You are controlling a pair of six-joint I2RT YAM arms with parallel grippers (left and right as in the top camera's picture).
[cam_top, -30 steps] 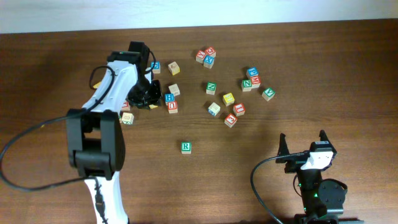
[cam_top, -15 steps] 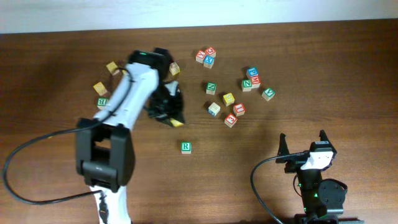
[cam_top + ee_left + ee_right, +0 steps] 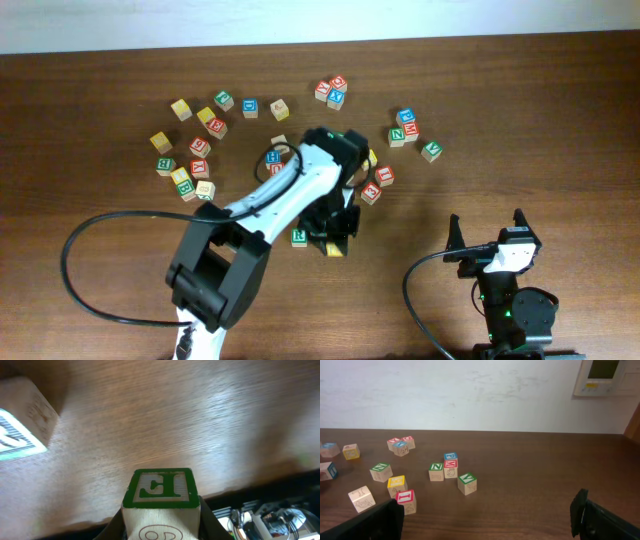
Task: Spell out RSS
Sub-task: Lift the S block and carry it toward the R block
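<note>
The left tool is clamped on a small wooden letter cube, yellow from above, hanging just beside the green-bordered wooden R cube on the brown wooden table. The right tool sits well apart, fingers spread wide, gripping nothing.

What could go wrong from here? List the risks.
1. The R cube sits close beside the left gripper, so lowering there could nudge it out of place.
2. The held cube shows a green letter that looks like an F toward the wrist camera, so the wrong face may end up on top.
</note>
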